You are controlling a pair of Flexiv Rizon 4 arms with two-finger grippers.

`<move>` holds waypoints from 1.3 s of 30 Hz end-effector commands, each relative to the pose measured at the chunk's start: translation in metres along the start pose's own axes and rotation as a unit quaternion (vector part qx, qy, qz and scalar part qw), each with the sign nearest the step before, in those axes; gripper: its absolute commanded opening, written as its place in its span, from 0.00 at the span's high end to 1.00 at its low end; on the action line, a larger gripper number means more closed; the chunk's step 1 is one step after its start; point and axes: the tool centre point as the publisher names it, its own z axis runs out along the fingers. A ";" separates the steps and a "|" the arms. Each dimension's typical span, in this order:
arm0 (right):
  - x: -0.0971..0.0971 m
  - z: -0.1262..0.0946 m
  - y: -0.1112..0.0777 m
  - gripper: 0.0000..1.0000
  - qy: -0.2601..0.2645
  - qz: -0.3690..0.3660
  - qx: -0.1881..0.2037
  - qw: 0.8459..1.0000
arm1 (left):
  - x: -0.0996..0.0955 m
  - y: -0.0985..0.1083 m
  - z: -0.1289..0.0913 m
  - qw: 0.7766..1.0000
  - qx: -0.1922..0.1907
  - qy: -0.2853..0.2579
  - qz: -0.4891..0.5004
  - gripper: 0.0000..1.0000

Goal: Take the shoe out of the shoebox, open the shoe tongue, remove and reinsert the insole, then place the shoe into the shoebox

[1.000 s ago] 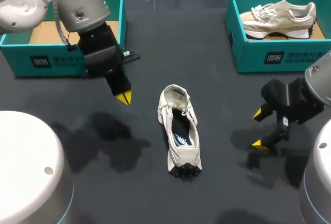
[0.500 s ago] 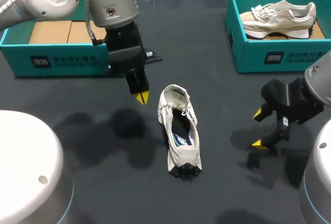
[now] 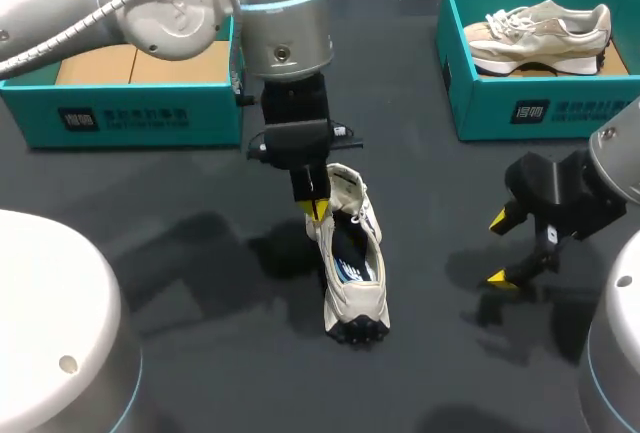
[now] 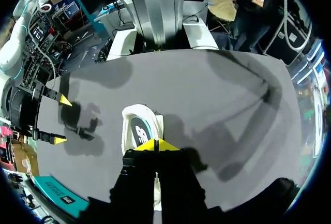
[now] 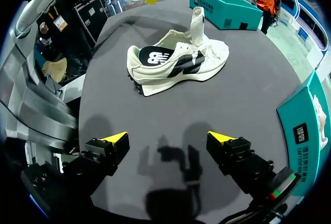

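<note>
Left end effector (image 3: 318,210), tips pressed together, is still above and to the side of the raised tongue (image 5: 198,22) of the shoe (image 3: 347,293). The risk: closed like that, it may shove the shoe across the worktop (image 3: 220,373) rather than pinch the insole (image 3: 352,258). The shoe sits upright mid-worktop, cream, dark insole in. Right end effector (image 3: 497,248) is spread wide, well apart.

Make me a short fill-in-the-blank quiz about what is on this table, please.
1. The white shoe lies on the ___, outside both boxes.
2. The beige shoe sits in the shoebox on the robot's ___ side.
3. The right gripper has its yellow-tipped fingers ___.
4. The gripper nearing the white shoe's tongue comes from the robot's ___ arm.
Missing words: table; right; open; left.
</note>
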 end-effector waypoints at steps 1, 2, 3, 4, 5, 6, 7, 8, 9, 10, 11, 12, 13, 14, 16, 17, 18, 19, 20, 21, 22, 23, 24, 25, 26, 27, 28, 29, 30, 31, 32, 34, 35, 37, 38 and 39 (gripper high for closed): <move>0.002 -0.001 -0.001 0.00 -0.001 0.000 0.000 1.000 | -0.002 0.001 -0.001 1.000 0.001 0.007 0.000 1.00; 0.002 -0.001 -0.001 0.00 -0.001 0.000 0.000 1.000 | -0.002 0.001 -0.001 1.000 0.001 0.007 0.000 1.00; 0.002 -0.001 -0.001 0.00 -0.001 0.000 0.000 1.000 | -0.006 0.002 0.005 1.000 0.002 0.015 0.010 1.00; 0.002 -0.001 -0.001 0.00 -0.001 0.000 0.000 1.000 | -0.007 0.002 0.007 1.000 -0.006 0.018 0.011 1.00; 0.002 -0.001 -0.001 0.00 -0.001 0.000 0.000 1.000 | -0.011 0.001 0.012 1.000 -0.013 0.018 0.018 1.00; 0.002 -0.001 -0.001 0.00 -0.001 0.000 0.000 1.000 | -0.014 0.001 0.015 0.999 -0.012 0.019 0.024 1.00; 0.002 -0.001 -0.001 0.00 -0.001 0.000 0.000 1.000 | -0.016 0.001 0.018 0.999 -0.019 0.021 0.025 1.00; 0.002 -0.001 -0.001 0.00 -0.001 0.000 0.000 1.000 | -0.018 0.002 0.021 0.999 -0.022 0.022 0.030 1.00; 0.002 -0.001 -0.001 0.00 -0.001 0.000 0.000 1.000 | -0.021 0.002 0.025 0.999 -0.019 0.023 0.039 1.00; 0.002 -0.001 -0.001 0.00 -0.001 0.000 0.000 1.000 | -0.024 0.002 0.029 0.998 -0.029 0.027 0.040 1.00; 0.002 -0.001 -0.001 0.00 -0.001 0.000 0.000 1.000 | -0.028 0.004 0.033 0.998 -0.034 0.031 0.039 1.00; 0.002 -0.001 -0.001 0.00 -0.001 0.000 0.000 1.000 | -0.030 0.004 0.036 0.998 -0.030 0.034 0.048 1.00; 0.002 -0.001 -0.001 0.00 -0.001 0.000 0.000 1.000 | -0.032 0.005 0.039 0.997 -0.037 0.038 0.047 1.00; 0.002 -0.001 -0.001 0.00 -0.001 0.000 0.000 1.000 | -0.035 0.006 0.042 0.997 -0.045 0.040 0.046 1.00; 0.002 -0.001 -0.001 0.00 -0.001 0.000 0.000 1.000 | -0.038 0.007 0.048 0.997 -0.043 0.046 0.055 1.00; 0.002 -0.001 -0.001 0.00 -0.001 0.000 0.000 1.000 | -0.040 0.008 0.051 0.996 -0.051 0.050 0.054 1.00; 0.002 -0.001 -0.001 0.00 -0.001 0.000 0.000 1.000 | -0.041 0.010 0.054 0.996 -0.051 0.055 0.055 1.00; 0.002 -0.001 -0.001 0.00 -0.001 0.000 0.000 1.000 | -0.042 0.011 0.057 0.995 -0.050 0.059 0.058 1.00; 0.002 -0.001 -0.001 0.00 -0.001 0.000 0.000 1.000 | -0.043 0.012 0.060 0.995 -0.054 0.065 0.058 1.00; 0.002 -0.001 -0.001 0.00 -0.001 0.000 0.000 1.000 | -0.043 0.014 0.064 0.994 -0.056 0.071 0.059 1.00; 0.002 -0.001 -0.001 0.00 -0.001 0.000 0.000 1.000 | -0.043 0.016 0.067 0.994 -0.051 0.078 0.058 1.00; 0.002 -0.001 -0.001 0.00 -0.001 0.000 0.000 1.000 | -0.043 0.018 0.070 0.994 -0.049 0.082 0.060 1.00; 0.002 -0.001 -0.001 0.00 -0.001 0.000 0.000 1.000 | -0.042 0.019 0.072 0.993 -0.048 0.087 0.060 1.00; 0.002 -0.001 -0.001 0.00 -0.001 0.000 0.000 1.000 | -0.042 0.022 0.075 0.993 -0.044 0.092 0.060 1.00; 0.002 -0.001 -0.001 0.00 -0.001 0.000 0.000 1.000 | -0.041 0.023 0.077 0.992 -0.045 0.097 0.061 1.00; 0.002 -0.001 -0.001 0.00 -0.001 0.000 0.000 1.000 | -0.040 0.024 0.079 0.992 -0.044 0.102 0.060 1.00; 0.002 -0.001 -0.001 0.00 -0.001 0.000 0.000 1.000 | -0.039 0.025 0.080 0.991 -0.044 0.107 0.061 1.00; 0.002 -0.001 -0.001 0.00 -0.001 0.000 0.000 1.000 | -0.039 0.026 0.082 0.991 -0.044 0.109 0.061 1.00; 0.002 -0.001 -0.001 0.00 -0.001 0.000 0.000 1.000 | -0.038 0.026 0.083 0.991 -0.042 0.114 0.061 1.00; 0.002 -0.001 -0.001 0.00 -0.001 0.000 0.000 1.000 | -0.036 0.027 0.084 0.990 -0.042 0.119 0.063 1.00; 0.002 -0.001 -0.001 0.00 -0.001 0.000 0.000 1.000 | -0.035 0.028 0.085 0.990 -0.041 0.122 0.062 1.00; 0.002 -0.001 -0.001 0.00 -0.001 0.000 0.000 1.000 | -0.032 0.028 0.087 0.988 -0.038 0.133 0.064 1.00; 0.002 -0.001 -0.001 0.00 -0.001 0.000 0.000 1.000 | -0.030 0.028 0.089 0.988 -0.038 0.136 0.065 1.00; 0.002 -0.001 -0.001 0.00 -0.001 0.000 0.000 1.000 | -0.028 0.029 0.092 0.986 -0.035 0.149 0.067 1.00; 0.002 -0.001 -0.001 0.00 -0.001 0.000 0.000 1.000 | -0.027 0.029 0.093 0.985 -0.035 0.154 0.068 1.00; 0.002 -0.001 -0.001 0.00 -0.001 0.000 0.000 1.000 | -0.025 0.030 0.096 0.984 -0.034 0.160 0.069 1.00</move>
